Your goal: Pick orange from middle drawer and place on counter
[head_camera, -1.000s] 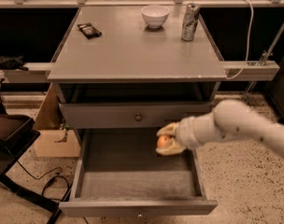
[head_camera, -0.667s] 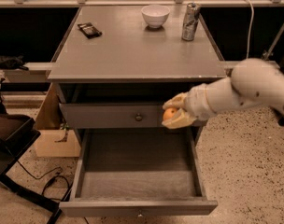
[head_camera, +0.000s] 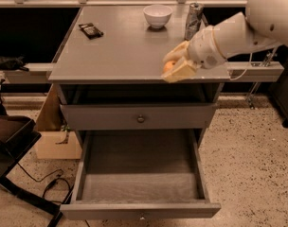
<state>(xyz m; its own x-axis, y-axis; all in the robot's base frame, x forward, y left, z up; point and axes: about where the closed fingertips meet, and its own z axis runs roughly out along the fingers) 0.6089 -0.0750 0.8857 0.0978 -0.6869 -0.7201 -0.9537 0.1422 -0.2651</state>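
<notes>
The broad, flat, matte grey counter point(head_camera: 120, 51) tops the grey drawer cabinet and fills the upper middle of the camera view. Below its front edge, the wide, shallow grey middle drawer point(head_camera: 140, 176) is pulled fully out toward the camera, with its dark grey floor in plain sight. The robot's thick white arm point(head_camera: 246, 25) reaches in from the upper right and crosses the counter's right edge. Between the counter and the open drawer is the other flat grey drawer front with a round dark knob point(head_camera: 140, 118), pushed in.

At the end of the arm, the cream-coloured two-finger gripper point(head_camera: 173, 66) is at the counter's front edge, near the front right corner. Its fingers point(head_camera: 181, 51) are pressed in on the small round orange point(head_camera: 168, 66), one above it and one below. The orange is held between them just over the counter's front edge, well above the open drawer; whether it touches the surface cannot be told.

A small round white bowl point(head_camera: 157, 16) stands near the back edge, right of centre. A dented silver metal can point(head_camera: 193, 20) stands upright toward the back right corner, just beside the arm. A flat dark rectangular packet point(head_camera: 91, 30) lies toward the back left corner.
</notes>
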